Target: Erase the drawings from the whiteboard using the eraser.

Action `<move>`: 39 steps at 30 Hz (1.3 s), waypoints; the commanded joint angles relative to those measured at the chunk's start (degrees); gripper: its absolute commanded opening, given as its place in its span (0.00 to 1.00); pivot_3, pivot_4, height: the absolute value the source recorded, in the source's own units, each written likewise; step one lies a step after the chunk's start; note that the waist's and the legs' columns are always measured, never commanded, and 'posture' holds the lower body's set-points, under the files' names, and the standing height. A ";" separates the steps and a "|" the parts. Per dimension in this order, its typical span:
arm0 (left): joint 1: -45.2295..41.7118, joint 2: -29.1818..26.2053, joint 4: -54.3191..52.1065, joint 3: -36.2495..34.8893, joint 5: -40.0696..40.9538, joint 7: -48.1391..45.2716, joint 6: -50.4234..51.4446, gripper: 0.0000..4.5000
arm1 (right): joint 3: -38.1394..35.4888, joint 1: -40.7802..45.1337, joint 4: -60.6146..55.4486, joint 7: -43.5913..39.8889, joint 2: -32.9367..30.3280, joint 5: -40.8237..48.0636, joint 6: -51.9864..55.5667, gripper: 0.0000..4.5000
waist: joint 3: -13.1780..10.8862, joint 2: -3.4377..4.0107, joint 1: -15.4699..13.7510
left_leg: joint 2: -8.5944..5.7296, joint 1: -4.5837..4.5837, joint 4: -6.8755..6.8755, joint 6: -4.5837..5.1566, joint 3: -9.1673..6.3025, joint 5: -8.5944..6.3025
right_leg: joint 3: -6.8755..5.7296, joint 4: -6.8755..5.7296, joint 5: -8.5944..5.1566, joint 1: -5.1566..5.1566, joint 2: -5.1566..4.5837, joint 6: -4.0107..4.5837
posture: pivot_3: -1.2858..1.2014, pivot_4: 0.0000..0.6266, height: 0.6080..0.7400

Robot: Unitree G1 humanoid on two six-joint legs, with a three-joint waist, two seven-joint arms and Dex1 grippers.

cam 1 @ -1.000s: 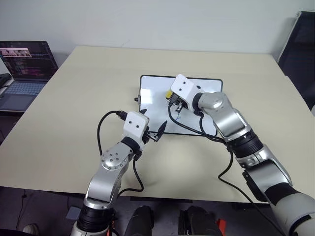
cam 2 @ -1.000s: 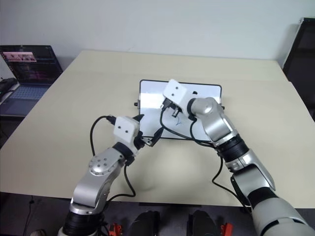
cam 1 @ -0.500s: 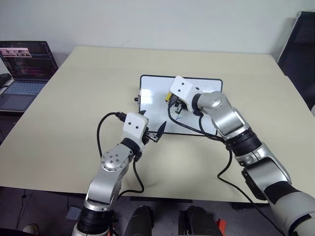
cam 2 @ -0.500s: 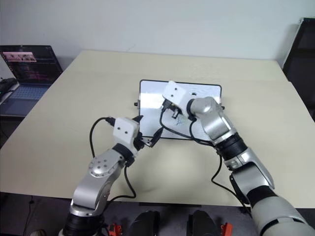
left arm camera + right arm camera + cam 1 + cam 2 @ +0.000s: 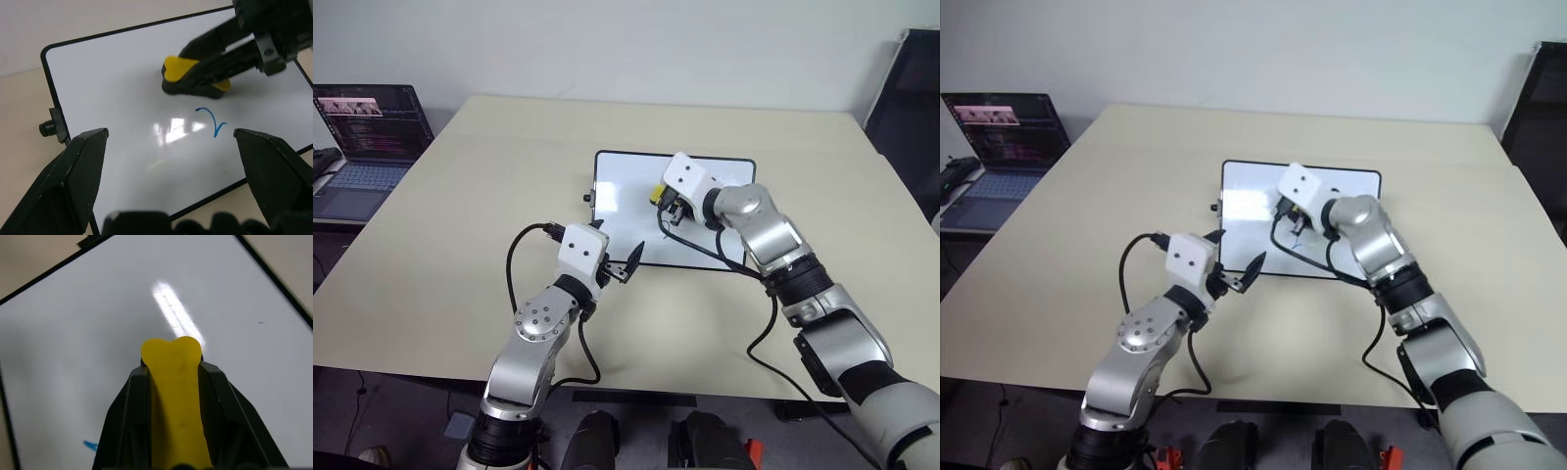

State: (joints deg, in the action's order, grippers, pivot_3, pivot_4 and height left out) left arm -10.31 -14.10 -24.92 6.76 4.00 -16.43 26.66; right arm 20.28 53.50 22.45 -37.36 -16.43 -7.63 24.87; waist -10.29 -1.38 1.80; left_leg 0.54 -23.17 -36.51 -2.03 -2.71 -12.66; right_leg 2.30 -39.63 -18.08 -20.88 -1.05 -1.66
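While the eraser (image 5: pixel 195 78) was clamped by the right gripper (image 5: pixel 173 396) on the whiteboard (image 5: pixel 122 73), beside a blue mark (image 5: pixel 212 122), the left gripper (image 5: pixel 171 147) was held open; an unheld board could slide under wiping.

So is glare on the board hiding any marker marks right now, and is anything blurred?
Left wrist view: a bright patch of glare on the whiteboard sits just beside the blue mark, which stays readable; the left gripper fingers are soft close up. Right wrist view: a glare streak lies beyond the eraser in the right gripper; a blue stroke shows near the frame's edge.
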 commanded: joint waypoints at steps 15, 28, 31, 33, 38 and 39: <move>-0.05 -0.64 -3.68 -1.08 -0.24 0.99 0.46 1.00 | 4.11 -17.80 2.20 1.63 -0.66 -3.25 -4.04 0.22 | 0.66 -0.15 0.02 | 0.07 1.81 0.13 0.05 -0.12 0.03 | 0.12 0.67 -0.30 1.66 0.01 0.07 | 0.52 0.24 1.00; -0.78 -0.08 -1.62 0.23 0.05 0.20 -1.20 1.00 | -0.65 -16.82 -18.18 -0.92 -3.26 0.70 9.02 0.22 | 0.60 -0.11 -0.44 | 0.03 0.66 0.18 0.09 -0.17 0.07 | 0.02 0.69 -0.02 0.88 -0.02 -0.20 | 0.52 0.24 1.00; -0.62 -0.04 -1.60 0.23 0.05 0.12 -1.42 1.00 | -3.43 -16.65 -27.66 -2.03 -3.76 3.49 18.32 0.22 | 0.49 -0.15 -0.46 | -0.03 0.20 0.30 0.08 -0.16 0.06 | -0.01 0.70 0.10 0.44 -0.06 -0.05 | 0.52 0.24 1.00; -0.22 -0.10 -1.62 0.28 0.07 0.01 -1.62 1.00 | -5.73 -16.55 -34.46 -2.35 -4.36 5.78 25.77 0.22 | 0.34 -0.14 -0.42 | -0.05 0.11 0.49 0.05 -0.14 0.04 | 0.00 0.74 0.09 0.28 -0.09 -0.04 | 0.52 0.24 1.00; 0.07 0.07 -1.72 0.64 0.08 -0.28 -1.72 1.00 | -10.44 -16.25 -46.75 -0.94 -5.64 9.69 41.01 0.22 | 0.33 -0.11 -0.21 | 0.01 -0.76 0.53 0.01 -0.14 0.02 | -0.03 0.73 0.05 -0.64 -0.03 -0.01 | 0.52 0.24 1.00; 0.00 0.06 -1.63 0.61 0.10 -0.39 -1.76 1.00 | -11.40 -15.88 -48.25 -0.22 -5.58 10.19 43.50 0.22 | 0.32 -0.12 -0.17 | 0.01 -0.76 0.53 0.00 -0.13 0.01 | -0.01 0.75 0.04 -0.65 -0.04 -0.01 | 0.52 0.24 1.00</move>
State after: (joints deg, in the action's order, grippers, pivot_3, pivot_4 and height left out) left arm -9.92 -14.19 -25.14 7.12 4.05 -16.78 26.02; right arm 11.31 36.49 -21.57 -38.48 -22.00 1.26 64.61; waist -9.97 -1.50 1.63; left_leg 0.55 -23.94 -35.96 -2.03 -2.84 -12.66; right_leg 2.28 -38.86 -18.05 -21.53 -1.08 -1.67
